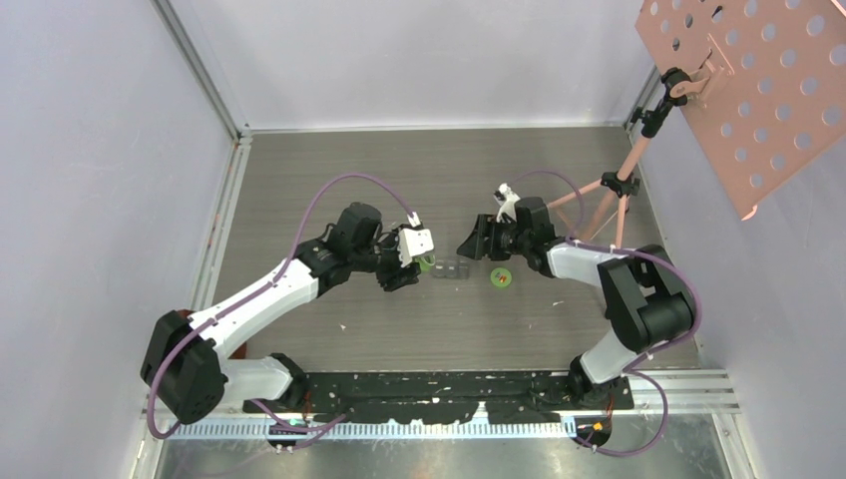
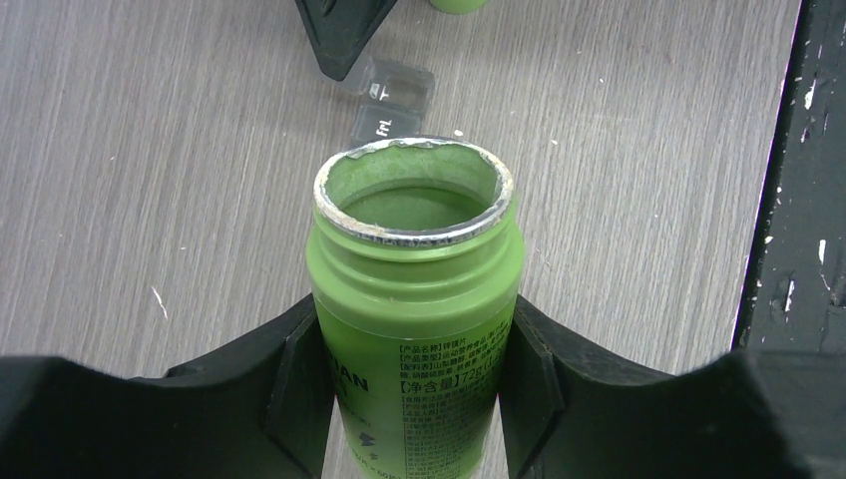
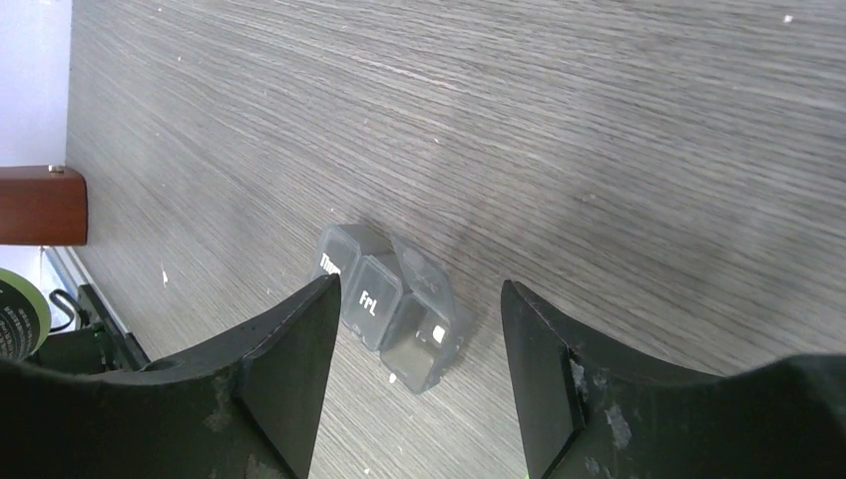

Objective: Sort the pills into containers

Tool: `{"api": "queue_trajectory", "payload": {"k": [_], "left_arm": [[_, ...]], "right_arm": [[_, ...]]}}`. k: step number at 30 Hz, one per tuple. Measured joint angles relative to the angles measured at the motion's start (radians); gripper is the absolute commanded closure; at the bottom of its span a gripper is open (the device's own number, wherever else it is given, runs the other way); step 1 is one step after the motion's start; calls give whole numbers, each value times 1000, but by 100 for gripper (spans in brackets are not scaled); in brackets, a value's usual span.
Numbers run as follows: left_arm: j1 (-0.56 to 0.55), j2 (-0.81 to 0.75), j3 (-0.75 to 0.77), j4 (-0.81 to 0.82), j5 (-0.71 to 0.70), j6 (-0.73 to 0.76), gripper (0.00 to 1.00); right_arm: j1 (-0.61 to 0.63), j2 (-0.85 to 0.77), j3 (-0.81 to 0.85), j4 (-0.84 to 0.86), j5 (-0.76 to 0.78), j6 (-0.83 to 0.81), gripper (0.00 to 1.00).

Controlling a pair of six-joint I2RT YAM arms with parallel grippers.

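Note:
My left gripper [image 2: 414, 394] is shut on a green bottle [image 2: 414, 289], which stands upright with its mouth uncapped. Seen from above, this bottle [image 1: 427, 262] sits just left of the dark-grey case [image 1: 457, 269]. The case [image 3: 384, 299] has lids marked Thu and Fri, and one compartment lid is raised. A pale spot shows inside it; whether that is a pill I cannot tell. My right gripper [image 3: 419, 289] hangs open just above the case, one finger on each side, touching nothing. No pills show clearly.
A green cap with a red mark [image 1: 500, 277] lies on the table right of the case. A pink perforated board on a tripod [image 1: 758, 90] stands at the back right. Pale walls enclose the table, and a black strip [image 1: 449, 389] runs along its near edge.

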Motion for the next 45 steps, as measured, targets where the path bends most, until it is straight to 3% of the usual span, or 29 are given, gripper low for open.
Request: {"api": "queue_trajectory", "payload": {"k": [5,13,24,35,45], "left_arm": [[0,-2,0,0,-4,0,100],[0,-16,0,0,-8,0,100],[0,-32,4,-12,-8,5,100],[0,-14,61,-55,-8,26,100],[-23,67,166,-180,-70,151,100]], "right_arm": [[0,76,-3,93,-62,23,41],[0,130,-30,199,-113,66,69],[0,134,-44,300,-151,82,93],[0,127,-135,512,-216,106,94],[4,-18,-235,655,-229,176,94]]}}
